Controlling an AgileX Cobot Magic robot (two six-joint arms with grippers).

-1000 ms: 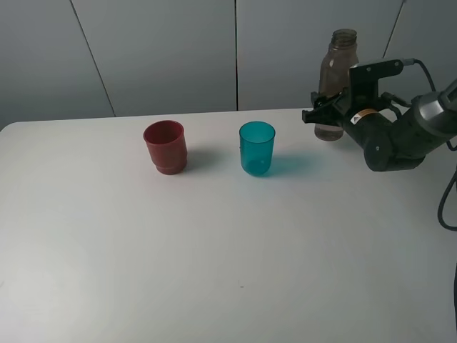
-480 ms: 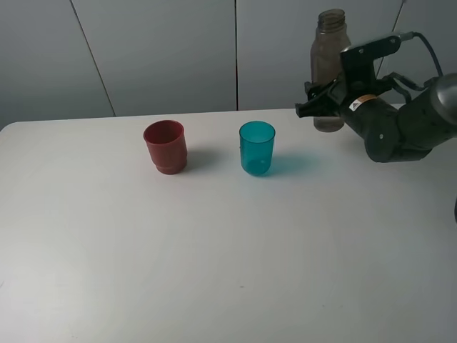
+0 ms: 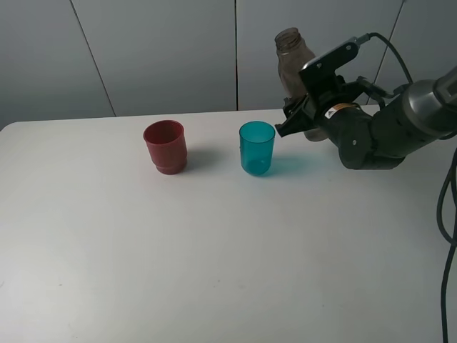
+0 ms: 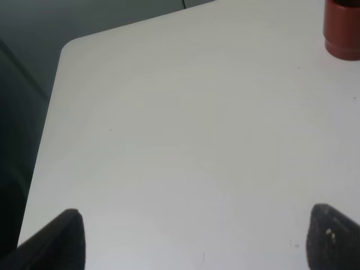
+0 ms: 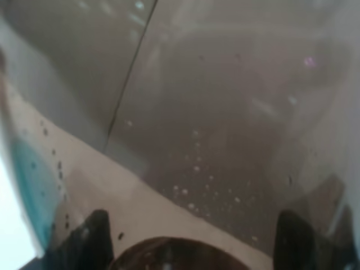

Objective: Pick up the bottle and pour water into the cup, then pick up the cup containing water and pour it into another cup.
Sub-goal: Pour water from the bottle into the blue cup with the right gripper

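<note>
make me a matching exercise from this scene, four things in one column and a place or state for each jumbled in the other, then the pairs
1. smoky grey-brown translucent plastic bottle
2. translucent teal plastic tumbler
3. opaque brick-red plastic cup
4. left hand

A. standing on the white table, the cup further left in the high view
B. open, holding nothing
C. tilted, gripped by the right hand
D. standing on the table, just beside the right hand

Pairs: 1-C, 2-D, 3-A, 4-B

A white table (image 3: 214,250) with rounded corners carries two upright cups near its far edge: a red cup (image 3: 166,146) and, apart to its right in the high view, a teal cup (image 3: 257,148).
</note>
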